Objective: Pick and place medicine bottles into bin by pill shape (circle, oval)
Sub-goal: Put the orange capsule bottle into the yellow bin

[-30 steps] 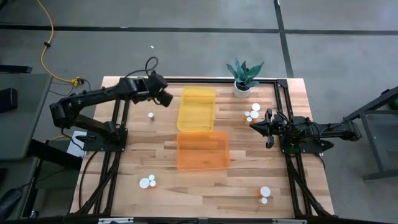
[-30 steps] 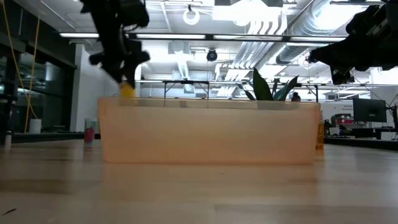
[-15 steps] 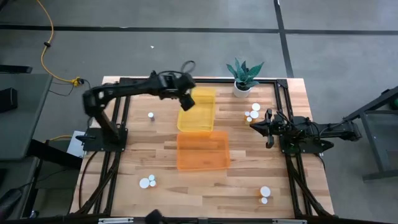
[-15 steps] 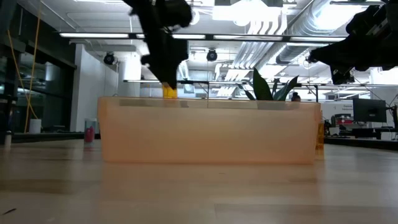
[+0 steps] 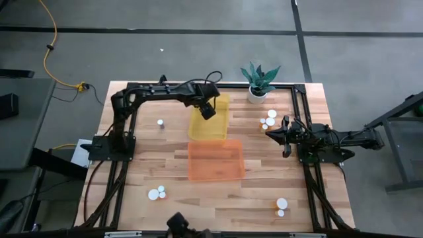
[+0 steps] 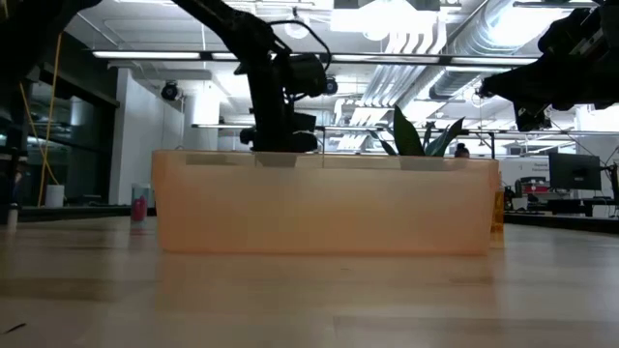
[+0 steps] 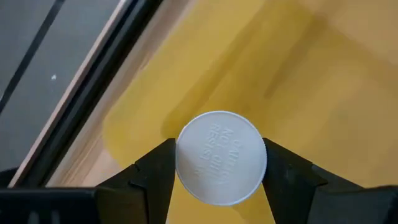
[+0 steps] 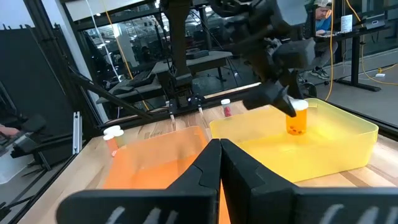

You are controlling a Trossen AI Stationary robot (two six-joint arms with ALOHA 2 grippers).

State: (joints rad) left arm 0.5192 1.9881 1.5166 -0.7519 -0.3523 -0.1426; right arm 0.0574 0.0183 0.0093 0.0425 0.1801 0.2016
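Note:
My left gripper [image 5: 208, 111] hangs over the yellow bin [image 5: 210, 125], shut on a medicine bottle with an orange body and a white cap [image 7: 221, 157]; the right wrist view shows the bottle [image 8: 297, 119] inside the bin's walls. An orange bin [image 5: 215, 160] stands nearer. Other bottles stand on the table at the left [image 5: 160, 122], near left [image 5: 156, 193], right [image 5: 268, 119] and near right [image 5: 281, 206]. My right gripper [image 5: 269, 134] is shut and empty at the table's right, raised above it. My left gripper pinches the bottle's white cap by its rim [image 7: 184, 158] between its two fingers [image 7: 158, 171], one on each side. The fingers come from above, pointing down. The bottle stays upright below them, cap up, over the yellow bin's floor; whether its base touches the floor I cannot tell.
A potted plant [image 5: 258, 82] stands at the table's far right. A black frame rail [image 5: 129, 119] runs along the table's left and another along its right [image 5: 305, 112]. In the low view the orange bin's wall [image 6: 324, 208] hides the yellow bin.
My left gripper has carried the bottle toward the table's right edge, from left of the yellow bin to above it, and has gone down so that the bottle sits between the bin's walls. It has stayed shut on the bottle.

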